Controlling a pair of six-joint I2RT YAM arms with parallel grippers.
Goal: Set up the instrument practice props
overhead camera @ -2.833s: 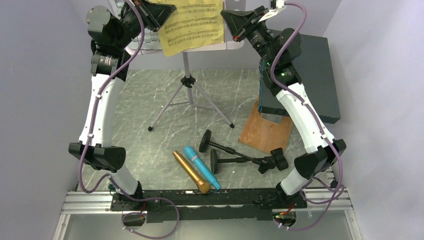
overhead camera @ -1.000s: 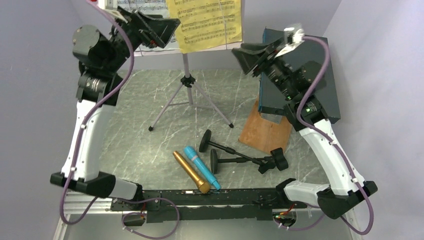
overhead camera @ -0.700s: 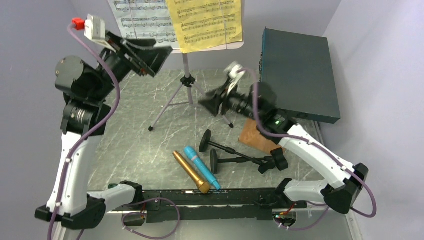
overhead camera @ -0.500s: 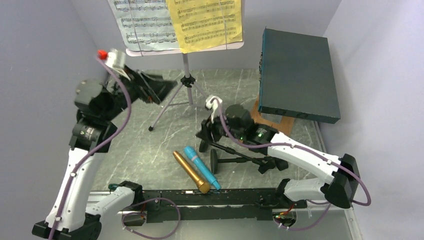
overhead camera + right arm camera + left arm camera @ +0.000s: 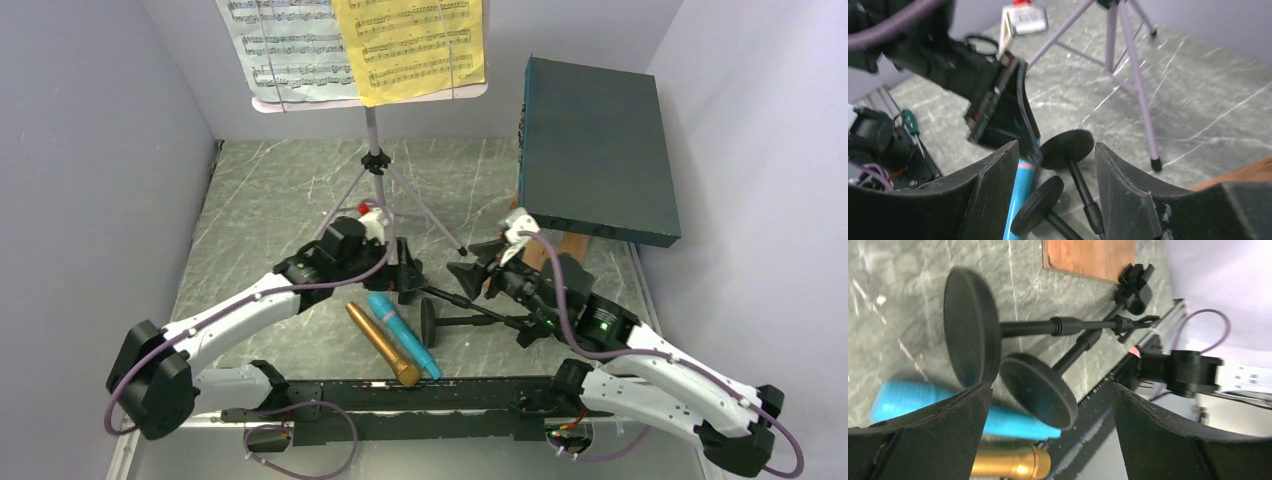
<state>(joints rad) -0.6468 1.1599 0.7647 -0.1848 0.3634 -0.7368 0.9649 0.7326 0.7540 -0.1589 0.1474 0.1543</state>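
Note:
The pale music desk (image 5: 300,102) stands at the back on lilac tripod legs (image 5: 340,205), with a white page (image 5: 285,45) and a yellow page (image 5: 410,45) resting on it. Two black round-based mic holders (image 5: 420,283) (image 5: 430,322) lie on their sides mid-table. Just left of them lie the blue microphone (image 5: 403,333) and the gold microphone (image 5: 382,345). My left gripper (image 5: 405,275) hangs open low over the holder bases (image 5: 970,332) (image 5: 1040,390). From the right, my right gripper (image 5: 468,277) faces the same bases (image 5: 1068,148), open and empty.
A large dark teal box (image 5: 595,150) stands at the back right, propped on a brown wooden board (image 5: 1088,257). Grey walls close in on both sides. The arms' black base rail (image 5: 420,395) runs along the near edge, right in front of the microphones.
Both arms have swung down from the music desk to the table and now hover by the mic holders. The right jaws have widened.

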